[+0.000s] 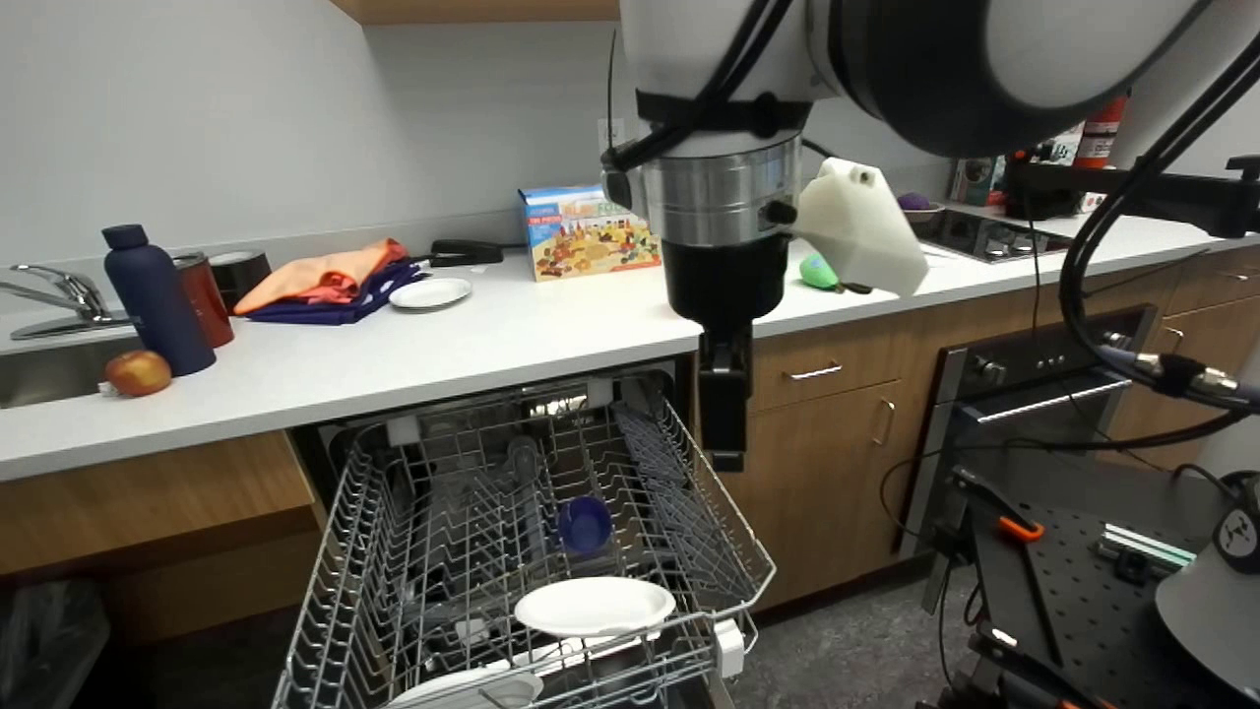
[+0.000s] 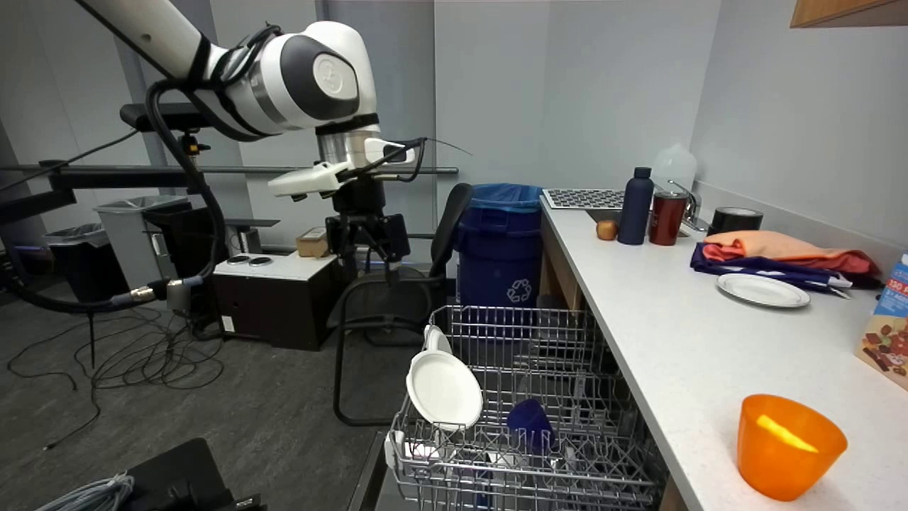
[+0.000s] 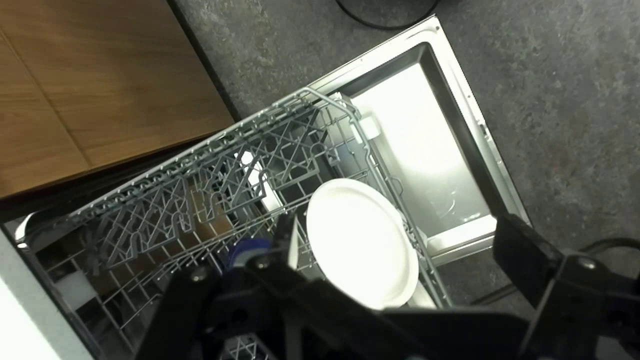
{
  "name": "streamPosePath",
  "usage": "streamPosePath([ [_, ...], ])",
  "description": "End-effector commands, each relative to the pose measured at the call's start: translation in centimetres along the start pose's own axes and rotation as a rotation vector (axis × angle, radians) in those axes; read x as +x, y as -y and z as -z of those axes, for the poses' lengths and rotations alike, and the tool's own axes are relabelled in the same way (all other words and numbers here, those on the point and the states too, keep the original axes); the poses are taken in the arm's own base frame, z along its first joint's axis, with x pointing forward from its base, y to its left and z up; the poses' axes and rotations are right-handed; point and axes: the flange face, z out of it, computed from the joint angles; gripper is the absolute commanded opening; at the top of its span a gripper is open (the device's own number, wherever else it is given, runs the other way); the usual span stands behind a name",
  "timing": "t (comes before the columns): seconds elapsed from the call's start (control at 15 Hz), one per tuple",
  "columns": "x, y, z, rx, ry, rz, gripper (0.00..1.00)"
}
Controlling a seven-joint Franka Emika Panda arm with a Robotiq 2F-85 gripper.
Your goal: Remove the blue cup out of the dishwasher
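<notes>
The blue cup sits in the pulled-out wire rack of the dishwasher; it shows in both exterior views (image 1: 585, 525) (image 2: 530, 426). In the wrist view the blue cup (image 3: 248, 246) is mostly hidden behind a gripper finger. The open dishwasher (image 3: 437, 150) shows its rack and lowered door in the wrist view. My gripper (image 3: 397, 232) is open and empty, with its fingers wide apart. In both exterior views my gripper (image 1: 726, 458) (image 2: 369, 264) hangs pointing down, above rack height and apart from the cup, towards the rack's outer side.
A white plate (image 1: 596, 606) (image 2: 445, 390) (image 3: 357, 240) leans in the rack's front, beside the cup. The counter edge (image 2: 603, 305) overhangs the rack's back. A dark blue bottle (image 1: 157, 300), a food box (image 1: 591, 236) and an orange cup (image 2: 787, 447) stand on the counter.
</notes>
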Motion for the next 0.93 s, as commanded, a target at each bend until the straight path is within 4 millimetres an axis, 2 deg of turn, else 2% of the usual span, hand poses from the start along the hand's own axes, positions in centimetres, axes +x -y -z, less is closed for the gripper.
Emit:
streamPosePath([
  [0.0, 4.0, -0.7, -1.5, -0.015, -0.053, -0.056, 1.00],
  [0.27, 6.9, -0.3, -2.5, -0.027, -0.071, -0.103, 1.00],
  [0.33, 4.9, -0.5, -2.2, -0.015, -0.061, -0.079, 1.00],
  [0.53, 6.3, -0.2, -2.9, -0.012, -0.055, -0.092, 1.00],
  [0.87, 6.5, -0.2, -2.8, -0.011, -0.058, -0.094, 1.00],
])
